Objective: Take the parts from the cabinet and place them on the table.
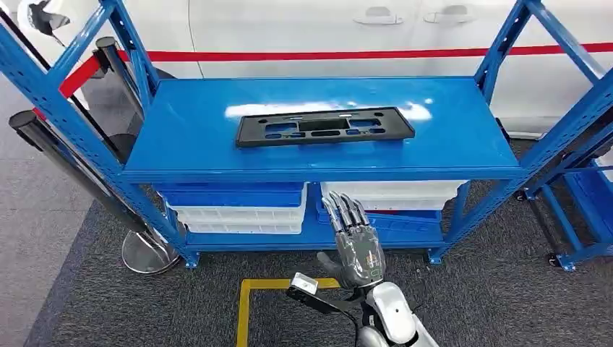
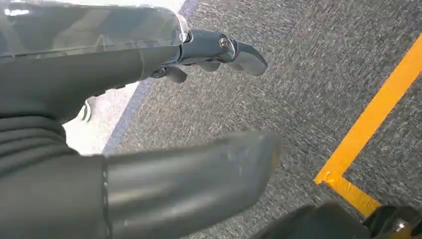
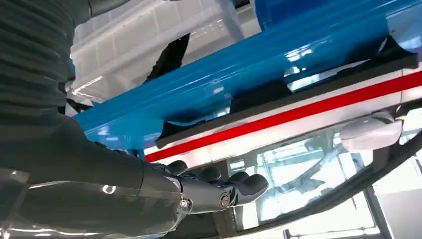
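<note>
A flat black plastic part [image 1: 325, 126] with several cut-outs lies across the middle of the blue shelf top [image 1: 188, 137]. My right hand [image 1: 356, 246] is raised in front of the shelf's lower level, below and short of the part, with fingers straight, apart and holding nothing. The right wrist view looks past the right hand [image 3: 149, 189] and up at the shelf's blue front edge, with the part's dark edge [image 3: 348, 79] above it. My left hand [image 2: 99, 69] hangs over grey carpet, thumb and fingers apart, nothing in it.
Stacked blue and white bins [image 1: 238, 206] and a white bin [image 1: 394, 194] sit on the lower shelf. A white car [image 1: 325, 29] stands behind a red barrier belt. A stanchion base [image 1: 148, 253] is at the left, another blue rack [image 1: 585, 195] at the right, yellow floor tape [image 1: 246, 311] below.
</note>
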Motion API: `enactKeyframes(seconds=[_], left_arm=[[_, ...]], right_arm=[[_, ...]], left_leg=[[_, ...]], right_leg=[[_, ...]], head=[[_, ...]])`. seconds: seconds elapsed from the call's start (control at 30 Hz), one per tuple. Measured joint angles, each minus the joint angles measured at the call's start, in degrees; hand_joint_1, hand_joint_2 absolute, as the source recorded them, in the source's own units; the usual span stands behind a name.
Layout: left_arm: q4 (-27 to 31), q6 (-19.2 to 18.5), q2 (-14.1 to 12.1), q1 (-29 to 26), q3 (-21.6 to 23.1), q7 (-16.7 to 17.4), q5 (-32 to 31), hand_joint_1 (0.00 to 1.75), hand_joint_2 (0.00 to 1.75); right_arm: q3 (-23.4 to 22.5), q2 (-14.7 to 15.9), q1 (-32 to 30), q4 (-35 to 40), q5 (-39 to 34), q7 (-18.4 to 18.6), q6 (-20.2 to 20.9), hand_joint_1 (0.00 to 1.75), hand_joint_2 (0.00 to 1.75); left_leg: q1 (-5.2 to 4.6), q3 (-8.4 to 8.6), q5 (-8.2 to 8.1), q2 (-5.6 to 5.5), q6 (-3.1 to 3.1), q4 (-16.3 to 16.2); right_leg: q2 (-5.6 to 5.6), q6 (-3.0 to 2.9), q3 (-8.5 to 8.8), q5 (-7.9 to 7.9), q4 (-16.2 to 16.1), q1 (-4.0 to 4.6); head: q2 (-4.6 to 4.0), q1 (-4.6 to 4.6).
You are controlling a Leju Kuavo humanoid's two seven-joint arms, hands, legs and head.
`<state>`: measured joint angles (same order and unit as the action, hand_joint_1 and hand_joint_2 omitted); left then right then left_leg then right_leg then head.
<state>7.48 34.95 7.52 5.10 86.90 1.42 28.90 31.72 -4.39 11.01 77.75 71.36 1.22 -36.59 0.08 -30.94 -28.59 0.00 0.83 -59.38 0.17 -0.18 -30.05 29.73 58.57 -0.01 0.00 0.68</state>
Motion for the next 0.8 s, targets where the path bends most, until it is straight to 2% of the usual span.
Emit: enactKeyframes(seconds=[0.1, 0.27, 0.5, 0.53, 0.67, 0.77, 0.8], left_arm=[[0.0, -0.31, 0.02, 0.0, -0.13, -0.81, 0.55, 0.0, 0.0], [0.0, -1.27, 0.0, -0.04, -1.71, -4.79, 3.17, 0.0, 0.0], [0.0, -4.31, -0.07, -0.35, -5.69, -7.98, 8.86, 0.0, 0.0], [0.0, -4.92, -0.17, -0.43, -6.38, -8.43, 9.55, 0.0, 0.0], [0.0, -6.95, -0.57, -0.79, -8.77, -10.19, 11.98, 0.0, 0.0], [-0.04, -7.32, -0.85, -0.83, -10.01, -10.6, 12.48, 0.0, 0.0], [-0.07, -7.39, -0.94, -0.86, -10.19, -10.6, 12.48, 0.0, 0.0]], right_arm=[[-0.64, 0.07, -0.24, 0.0, 1.8, 0.57, -1.38, 0.0, 1.75], [-2.49, 0.28, -1.18, 0.0, 5.09, 1.97, -2.8, 0.0, 1.75], [-4.18, 0.48, -3.72, 0.15, 3.65, -0.13, -3.06, 0.0, 1.75], [-4.46, 0.46, -4.17, 0.37, 3.65, -0.64, -3.08, 0.0, 1.75], [-4.92, 0.44, -5.08, 0.61, 3.32, -1.71, -3.13, 0.0, 1.75], [-4.92, 0.39, -5.51, 0.61, 3.32, -1.84, -3.13, 0.0, 1.75], [-4.92, 0.39, -5.72, 0.61, 3.34, -1.84, -3.13, 0.0, 1.75]], left_leg=[[0.0, 0.0, 0.0, 0.0, 0.0, 0.0], [0.0, 0.0, 0.0, 0.0, 0.0, 0.0], [0.0, 0.0, 0.0, -0.01, 0.0, 0.0], [-0.28, -0.01, -0.08, -0.01, 0.1, -0.13], [-0.39, -0.03, -0.17, -0.02, 0.26, -0.16], [-0.58, -0.1, -0.18, -0.02, 0.69, -0.04], [-0.54, -0.4, -0.07, 0.0, 1.01, 0.35]], right_leg=[[0.0, 0.0, 0.0, 0.0, 0.0, 0.0], [0.0, 0.0, 0.0, 0.0, 0.0, -0.01], [0.0, 0.0, -0.01, 0.0, 0.0, -0.02], [-0.02, 0.05, 0.01, -0.03, -0.14, -0.11], [-0.03, 0.09, 0.01, -0.05, -0.15, -0.22], [-0.03, 0.44, 0.09, -0.24, -0.46, -0.4], [-0.03, 0.94, 0.12, -1.01, 0.44, -0.36]], head=[[0.0, 0.0], [0.0, 0.02], [0.0, 0.02], [0.0, 0.04], [0.0, 0.02], [0.0, 0.06], [0.0, 0.04]])
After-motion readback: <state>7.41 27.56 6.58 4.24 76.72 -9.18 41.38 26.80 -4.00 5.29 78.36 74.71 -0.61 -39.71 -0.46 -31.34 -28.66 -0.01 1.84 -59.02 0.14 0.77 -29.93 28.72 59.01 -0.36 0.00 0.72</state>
